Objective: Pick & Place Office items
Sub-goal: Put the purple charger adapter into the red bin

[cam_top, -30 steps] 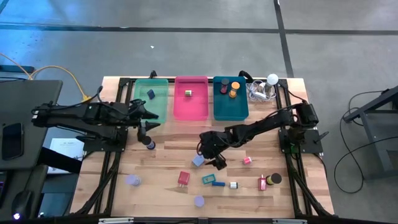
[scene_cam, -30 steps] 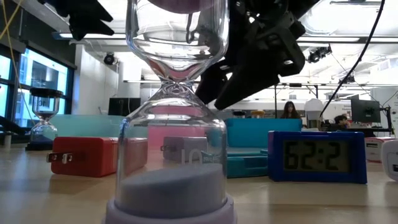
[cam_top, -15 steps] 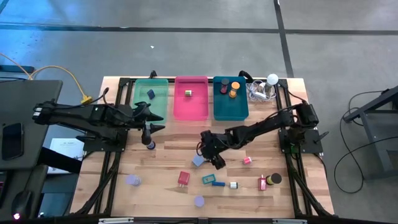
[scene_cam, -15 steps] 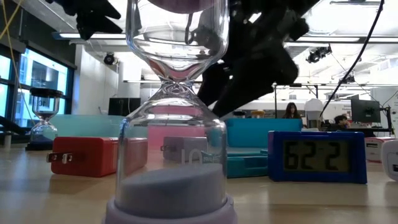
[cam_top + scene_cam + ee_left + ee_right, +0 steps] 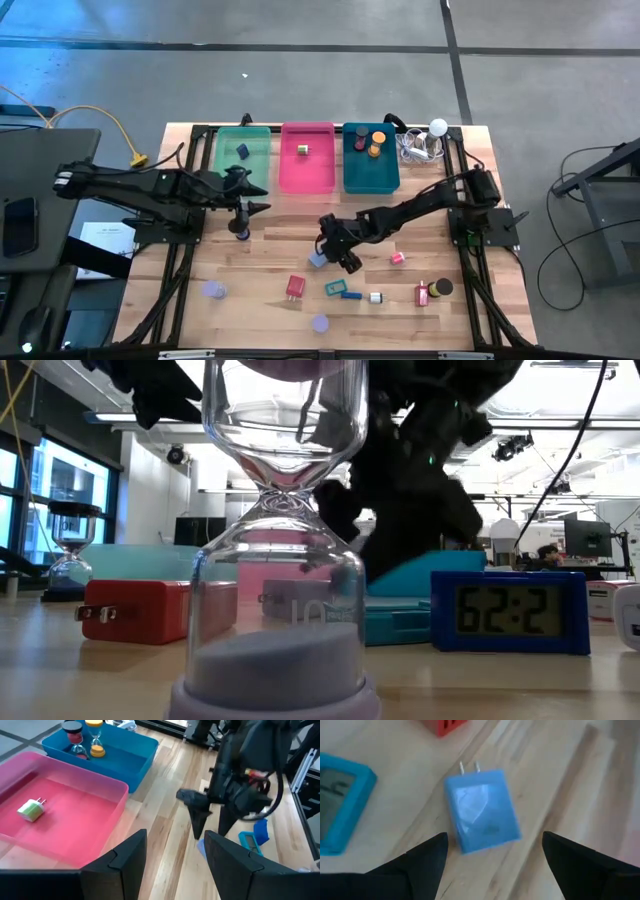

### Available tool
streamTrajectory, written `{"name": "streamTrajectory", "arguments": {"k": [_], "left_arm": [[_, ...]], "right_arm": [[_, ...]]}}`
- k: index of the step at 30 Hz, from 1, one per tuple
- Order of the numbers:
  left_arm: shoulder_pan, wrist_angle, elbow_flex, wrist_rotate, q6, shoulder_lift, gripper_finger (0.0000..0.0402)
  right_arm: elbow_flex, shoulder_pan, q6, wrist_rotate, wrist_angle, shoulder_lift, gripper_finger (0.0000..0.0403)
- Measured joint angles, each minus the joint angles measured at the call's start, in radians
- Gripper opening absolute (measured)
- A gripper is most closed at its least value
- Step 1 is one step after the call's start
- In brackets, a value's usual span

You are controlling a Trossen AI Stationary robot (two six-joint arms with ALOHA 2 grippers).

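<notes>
One light, stiff blue plug [image 5: 482, 810] lies mid-frame under your right pincer [image 5: 335, 255], fingers apart: clamp its flat sides, avoiding prongs.

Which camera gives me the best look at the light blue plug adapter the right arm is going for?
The right wrist view: the light blue plug adapter lies flat on the wood between the open right gripper's fingers, prongs visible. In the high view it is a small patch partly under that gripper. The left wrist view shows a sliver; the low view shows it partly through the hourglass's glass.
</notes>
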State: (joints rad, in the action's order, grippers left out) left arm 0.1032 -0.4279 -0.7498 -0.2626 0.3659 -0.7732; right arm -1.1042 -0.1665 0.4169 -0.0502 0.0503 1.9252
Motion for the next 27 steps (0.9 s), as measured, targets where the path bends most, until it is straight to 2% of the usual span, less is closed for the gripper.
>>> {"name": "streamTrajectory", "arguments": {"k": [8,11,14,20,24,27], "left_arm": [[0.0,0.066,0.0,0.002,-0.002,-0.029,0.0193],[-0.003,0.076,0.0,0.002,-0.009,-0.029,0.0193],[-0.003,0.071,0.0,0.002,-0.009,-0.029,0.0193],[-0.003,0.069,0.0,0.002,-0.008,-0.03,0.0193],[-0.003,0.065,0.0,0.02,-0.006,-0.03,0.0193],[-0.002,0.057,0.0,0.039,-0.006,-0.03,0.0193]], "right_arm": [[-0.004,0.022,0.038,-0.022,-0.063,0.085,0.0313],[-0.004,0.033,0.032,-0.065,-0.084,0.099,0.0305],[-0.003,0.037,0.018,-0.094,-0.09,0.101,0.028],[-0.003,0.027,-0.019,-0.085,-0.09,0.101,0.0198],[-0.002,0.013,-0.106,-0.049,-0.09,0.099,0.0198],[0.0,-0.007,-0.233,0.068,-0.056,0.076,0.0198]]}}
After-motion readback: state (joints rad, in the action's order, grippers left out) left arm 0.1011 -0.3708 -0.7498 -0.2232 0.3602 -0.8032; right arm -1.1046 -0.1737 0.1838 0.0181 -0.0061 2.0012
